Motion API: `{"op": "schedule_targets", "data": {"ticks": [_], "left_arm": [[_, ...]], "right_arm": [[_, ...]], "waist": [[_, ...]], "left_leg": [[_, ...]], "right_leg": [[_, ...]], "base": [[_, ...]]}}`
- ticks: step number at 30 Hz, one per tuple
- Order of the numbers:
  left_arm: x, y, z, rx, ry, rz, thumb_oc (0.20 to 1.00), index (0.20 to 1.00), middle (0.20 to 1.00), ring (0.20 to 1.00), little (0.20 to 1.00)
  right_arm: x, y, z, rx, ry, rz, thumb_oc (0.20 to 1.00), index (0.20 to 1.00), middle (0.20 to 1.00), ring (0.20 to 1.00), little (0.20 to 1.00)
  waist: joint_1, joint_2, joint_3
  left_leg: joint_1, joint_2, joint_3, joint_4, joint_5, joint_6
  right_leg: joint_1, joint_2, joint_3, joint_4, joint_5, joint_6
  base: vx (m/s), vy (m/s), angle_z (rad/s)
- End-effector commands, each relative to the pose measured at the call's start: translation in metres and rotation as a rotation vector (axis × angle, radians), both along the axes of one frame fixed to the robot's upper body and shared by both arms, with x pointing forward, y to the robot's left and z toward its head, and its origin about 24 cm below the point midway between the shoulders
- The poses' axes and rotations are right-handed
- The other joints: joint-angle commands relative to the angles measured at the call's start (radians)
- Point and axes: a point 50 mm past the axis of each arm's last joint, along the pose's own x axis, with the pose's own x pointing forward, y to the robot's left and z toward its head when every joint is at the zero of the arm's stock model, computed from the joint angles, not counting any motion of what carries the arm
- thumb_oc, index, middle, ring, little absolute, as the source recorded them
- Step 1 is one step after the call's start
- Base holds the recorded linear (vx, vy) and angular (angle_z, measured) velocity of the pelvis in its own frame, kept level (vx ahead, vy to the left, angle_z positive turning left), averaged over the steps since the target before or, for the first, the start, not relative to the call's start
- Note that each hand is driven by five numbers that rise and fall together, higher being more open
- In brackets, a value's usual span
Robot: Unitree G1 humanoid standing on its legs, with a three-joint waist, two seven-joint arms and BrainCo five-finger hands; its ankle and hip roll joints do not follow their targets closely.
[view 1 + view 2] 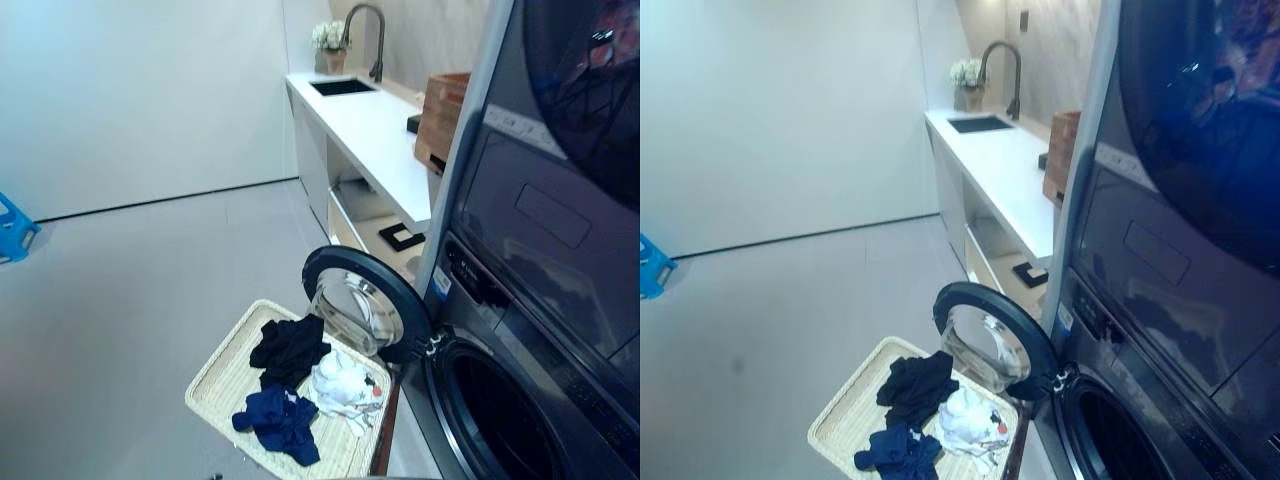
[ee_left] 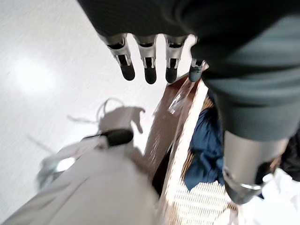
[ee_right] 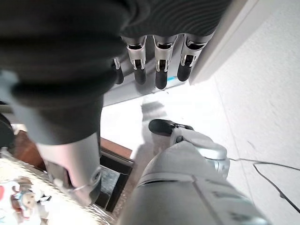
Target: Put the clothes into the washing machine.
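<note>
On the low brown stand at seven o'clock of the washing machine (image 1: 520,330), we judged the clothes (image 1: 300,385) in the wicker basket (image 1: 225,375) light, limp, best pinched mid-bunch; left hand (image 2: 150,56) and right hand (image 3: 159,61) hung slack, empty.

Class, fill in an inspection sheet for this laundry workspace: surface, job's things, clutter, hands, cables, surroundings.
Surface: grey floor, basket on a low brown stand beside the washer.
Job's things: black, white and blue clothes lie in the basket; washer door open, drum dark.
Clutter: blue stool at far left.
Hands: left hand and right hand open, holding nothing.
Cables: thin black cable on the floor.
Surroundings: white counter with sink, tap, flowers, wooden box.
</note>
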Motion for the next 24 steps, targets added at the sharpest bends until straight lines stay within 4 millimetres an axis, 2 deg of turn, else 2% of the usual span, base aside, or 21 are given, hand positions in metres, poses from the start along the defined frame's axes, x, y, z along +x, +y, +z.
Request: {"op": "schedule_targets", "data": {"ticks": [1,2,3,6,9,10,11,12,14,15,18,20,21,22,24], "left_arm": [[0.075,0.017,0.049,0.121,-0.343,0.049,1.0,1.0,1.0,1.0,1.0],[0.103,0.02,0.074,0.144,-0.483,0.084,1.0,1.0,1.0,1.0,1.0],[0.116,0.022,0.09,0.175,-0.567,0.085,1.0,1.0,1.0,1.0,1.0],[0.139,0.024,0.118,0.193,-0.702,0.104,1.0,1.0,1.0,1.0,1.0],[0.175,0.023,0.172,0.242,-0.906,0.079,1.0,1.0,1.0,1.0,1.0],[0.178,0.022,0.177,0.253,-0.924,0.07,1.0,1.0,1.0,1.0,1.0],[0.188,0.017,0.196,0.291,-0.987,0.034,1.0,1.0,1.0,1.0,1.0],[0.194,0.014,0.209,0.321,-1.028,0.008,1.0,1.0,1.0,1.0,1.0],[0.198,0.013,0.218,0.335,-1.054,-0.011,1.0,1.0,1.0,1.0,1.0],[0.201,0.011,0.228,0.369,-1.093,-0.04,1.0,1.0,1.0,1.0,1.0],[0.204,0.008,0.24,0.437,-1.139,-0.096,1.0,1.0,1.0,1.0,1.0],[0.209,-0.002,0.257,0.578,-1.204,-0.219,1.0,1.0,1.0,1.0,1.0],[0.209,-0.003,0.26,0.595,-1.215,-0.236,1.0,1.0,1.0,1.0,1.0],[0.212,-0.011,0.268,0.702,-1.235,-0.353,1.0,1.0,1.0,1.0,1.0],[0.214,-0.015,0.275,0.771,-1.242,-0.444,1.0,1.0,1.0,1.0,1.0]], "right_arm": [[0.054,0.003,0.018,-0.007,-0.169,-0.02,1.0,1.0,1.0,1.0,1.0],[0.075,0.004,0.027,-0.019,-0.224,-0.02,1.0,1.0,1.0,1.0,1.0],[0.085,0.003,0.033,-0.026,-0.251,-0.024,1.0,1.0,1.0,1.0,1.0],[0.1,-0.001,0.042,-0.035,-0.295,-0.04,1.0,1.0,1.0,1.0,1.0],[0.129,-0.005,0.063,-0.034,-0.374,-0.058,1.0,1.0,1.0,1.0,1.0],[0.131,-0.005,0.065,-0.033,-0.383,-0.062,1.0,1.0,1.0,1.0,1.0],[0.142,-0.007,0.073,-0.03,-0.414,-0.068,1.0,1.0,1.0,1.0,1.0],[0.146,-0.008,0.077,-0.026,-0.433,-0.071,1.0,1.0,1.0,1.0,1.0],[0.149,-0.008,0.08,-0.022,-0.444,-0.07,1.0,1.0,1.0,1.0,1.0],[0.152,-0.009,0.083,-0.019,-0.46,-0.066,1.0,1.0,1.0,1.0,1.0],[0.156,-0.009,0.086,-0.018,-0.479,-0.058,1.0,1.0,1.0,1.0,1.0],[0.162,-0.011,0.093,-0.018,-0.515,-0.055,1.0,1.0,1.0,1.0,1.0],[0.163,-0.011,0.095,-0.018,-0.52,-0.054,1.0,1.0,1.0,1.0,1.0],[0.168,-0.014,0.1,-0.022,-0.541,-0.051,1.0,1.0,1.0,1.0,1.0],[0.172,-0.017,0.106,-0.024,-0.559,-0.05,1.0,1.0,1.0,1.0,1.0]], "waist": [[0.034,-0.036,0.132],[0.036,-0.034,0.178],[0.037,-0.034,0.2],[0.043,-0.037,0.243],[0.05,-0.056,0.316],[0.05,-0.059,0.323],[0.049,-0.069,0.353],[0.048,-0.076,0.36],[0.046,-0.083,0.36],[0.043,-0.09,0.36],[0.038,-0.095,0.36],[0.033,-0.096,0.36],[0.033,-0.095,0.36],[0.029,-0.093,0.36],[0.026,-0.09,0.36]], "left_leg": [[0.014,-0.035,0.043,-0.021,-0.007,0.062],[-0.036,-0.043,0.039,-0.018,0.004,0.066],[-0.068,-0.049,0.033,-0.01,0.01,0.067],[-0.127,-0.06,0.017,0.013,0.015,0.068],[-0.242,-0.077,-0.001,0.087,0.013,0.067],[-0.256,-0.08,-0.002,0.098,0.012,0.067],[-0.306,-0.088,-0.008,0.135,0.012,0.068],[-0.354,-0.093,-0.014,0.166,0.011,0.069],[-0.396,-0.097,-0.018,0.19,0.01,0.071],[-0.448,-0.103,-0.023,0.223,0.006,0.073],[-0.507,-0.109,-0.03,0.257,0.002,0.075],[-0.593,-0.118,-0.041,0.304,-0.002,0.079],[-0.604,-0.12,-0.042,0.31,-0.003,0.079],[-0.65,-0.126,-0.048,0.344,-0.009,0.079],[-0.681,-0.133,-0.052,0.364,-0.013,0.08]], "right_leg": [[-0.084,-0.006,0.024,0.04,0.044,-0.003],[-0.137,0.0,0.021,0.055,0.052,-0.008],[-0.169,0.001,0.021,0.068,0.054,-0.01],[-0.225,0.001,0.02,0.096,0.057,-0.012],[-0.326,-0.001,0.01,0.151,0.063,-0.009],[-0.338,-0.001,0.008,0.159,0.064,-0.009],[-0.383,0.0,0.005,0.189,0.067,-0.009],[-0.424,0.001,0.004,0.211,0.068,-0.008],[-0.461,0.002,0.004,0.229,0.069,-0.007],[-0.509,0.004,0.002,0.254,0.07,-0.006],[-0.561,0.009,0.002,0.279,0.071,-0.007],[-0.639,0.016,0.003,0.314,0.075,-0.007],[-0.649,0.017,0.003,0.319,0.074,-0.007],[-0.692,0.019,0.003,0.342,0.074,-0.008],[-0.721,0.022,0.004,0.356,0.075,-0.009]], "base": [[-0.29,0.0,0.14],[-0.24,0.011,0.18],[-0.23,0.014,0.15],[-0.11,-0.013,0.04],[-0.13,-0.059,0.02],[-0.12,-0.053,0.08],[-0.1,-0.045,0.1],[-0.09,-0.047,0.12],[-0.03,-0.034,0.11],[-0.01,-0.038,0.14],[-0.01,-0.034,0.09],[-0.02,-0.048,0.0],[-0.01,-0.04,0.06],[0.0,-0.028,0.08],[0.01,-0.025,0.05]]}}
